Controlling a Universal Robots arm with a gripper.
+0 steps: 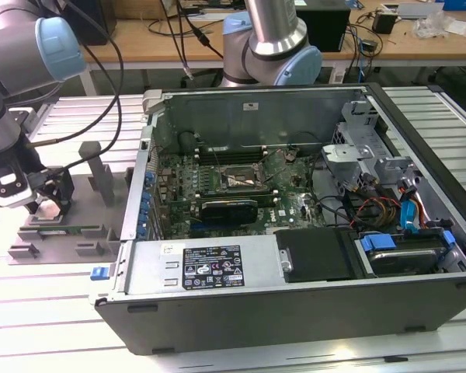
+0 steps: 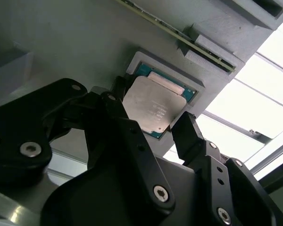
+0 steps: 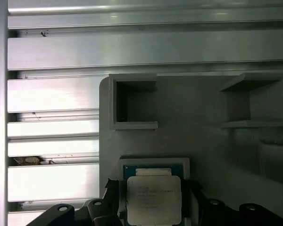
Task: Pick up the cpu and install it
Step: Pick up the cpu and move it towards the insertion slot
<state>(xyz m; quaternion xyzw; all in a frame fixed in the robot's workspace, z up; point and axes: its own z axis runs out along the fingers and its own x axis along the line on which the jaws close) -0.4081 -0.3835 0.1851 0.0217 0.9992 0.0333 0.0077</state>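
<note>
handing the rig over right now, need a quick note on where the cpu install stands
Gripper: down at the grey holder plate at the exterior view's left, directly over the cpu. It does not have a grip yet.
Cpu: at its square recess in the holder plate, outside the computer case.
Done: the approach to the cpu.
Left: the cpu is not yet in the motherboard socket inside the case, so the grip, the carry and the install remain.

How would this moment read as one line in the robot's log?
stage: pickup | gripper: at cpu | cpu: at grey holder, outside computer case
</note>
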